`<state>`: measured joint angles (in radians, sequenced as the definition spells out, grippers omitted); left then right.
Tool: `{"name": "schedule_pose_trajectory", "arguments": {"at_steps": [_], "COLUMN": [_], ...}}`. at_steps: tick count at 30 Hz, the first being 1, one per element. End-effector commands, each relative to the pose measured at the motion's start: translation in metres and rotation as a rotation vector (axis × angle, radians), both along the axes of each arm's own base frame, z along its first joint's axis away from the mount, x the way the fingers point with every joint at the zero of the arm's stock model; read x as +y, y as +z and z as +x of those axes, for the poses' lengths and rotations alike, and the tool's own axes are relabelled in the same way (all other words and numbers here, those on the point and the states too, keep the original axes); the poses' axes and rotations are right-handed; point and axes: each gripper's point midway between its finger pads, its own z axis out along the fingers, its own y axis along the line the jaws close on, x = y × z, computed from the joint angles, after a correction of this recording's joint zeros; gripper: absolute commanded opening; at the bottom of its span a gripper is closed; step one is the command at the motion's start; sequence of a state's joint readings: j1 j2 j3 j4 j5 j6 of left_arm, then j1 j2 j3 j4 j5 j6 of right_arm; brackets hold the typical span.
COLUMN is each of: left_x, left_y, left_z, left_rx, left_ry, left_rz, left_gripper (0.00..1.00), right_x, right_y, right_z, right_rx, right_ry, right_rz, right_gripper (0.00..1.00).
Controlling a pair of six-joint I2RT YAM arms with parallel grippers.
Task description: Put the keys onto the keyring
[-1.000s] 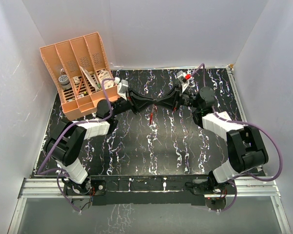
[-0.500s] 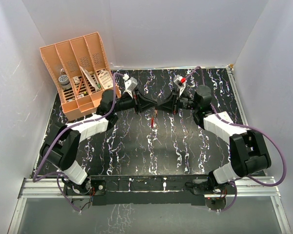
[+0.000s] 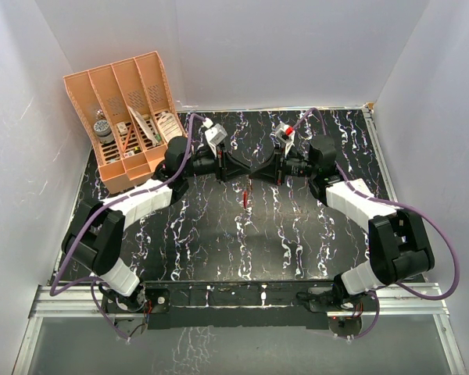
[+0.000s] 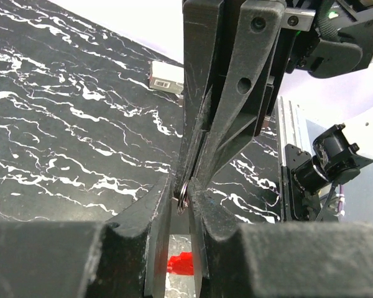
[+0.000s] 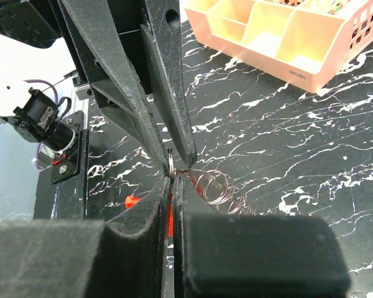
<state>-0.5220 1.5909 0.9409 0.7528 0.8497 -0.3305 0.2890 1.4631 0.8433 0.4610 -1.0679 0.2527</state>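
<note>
My two grippers meet tip to tip above the middle of the black marbled table, the left gripper [image 3: 246, 166] facing the right gripper [image 3: 258, 167]. A thin metal ring [image 4: 182, 197] stands edge-on between the left fingertips [image 4: 168, 198]. The right gripper [image 5: 173, 179] is shut, its tips pinching the same metal ring [image 5: 172, 160] from the other side. Below the tips hangs the red elongated keyring [image 3: 245, 195], seen as a red patch [image 4: 180, 264] through the left jaws. Coils of wire rings [image 5: 214, 186] dangle beside it. The keys cannot be made out separately.
An orange divided organizer [image 3: 129, 117] with small items stands at the back left, its near wall [image 5: 286, 65] in the right wrist view. White walls enclose the table on three sides. A metal rail [image 3: 242, 297] carrying both arm bases runs along the near edge.
Both wrists have turned and now lie in one straight line. The meeting point of the tips and the hanging red keyring have barely shifted.
</note>
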Motion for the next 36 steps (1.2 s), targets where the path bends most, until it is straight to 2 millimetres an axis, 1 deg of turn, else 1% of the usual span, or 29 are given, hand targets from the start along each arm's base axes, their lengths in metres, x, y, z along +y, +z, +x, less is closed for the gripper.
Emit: {"name": "schedule_pose_trajectory", "arguments": {"at_steps": [1,14,19,28,34,36], "left_x": [0.002,-0.002,-0.003,-0.002,-0.002,-0.002], "left_y": [0.025,0.022,0.018,0.012,0.007,0.006], "left_z": [-0.007,-0.002,-0.004,-0.008,-0.008,-0.008], "left_rx": [-0.058,-0.046,-0.033,-0.023,-0.011,-0.008], "left_ry": [-0.023,-0.051,-0.069,-0.092,-0.101,-0.103], "left_rz": [0.019,0.059,0.067,0.089,0.108,0.112], "left_gripper": [0.16,0.15,0.09,0.11,0.10,0.09], "right_x": [0.001,0.002,0.002,0.003,0.004,0.004], "right_y": [0.040,0.036,0.036,0.036,0.038,0.038], "right_z": [0.006,0.007,0.007,0.007,0.006,0.007], "right_rx": [-0.148,-0.143,-0.141,-0.141,-0.145,-0.147], "right_ry": [-0.008,0.003,0.007,0.011,0.014,0.013], "right_rz": [0.021,0.004,0.003,0.002,0.003,0.002], "right_gripper": [0.00,0.00,0.00,0.00,0.00,0.00]}}
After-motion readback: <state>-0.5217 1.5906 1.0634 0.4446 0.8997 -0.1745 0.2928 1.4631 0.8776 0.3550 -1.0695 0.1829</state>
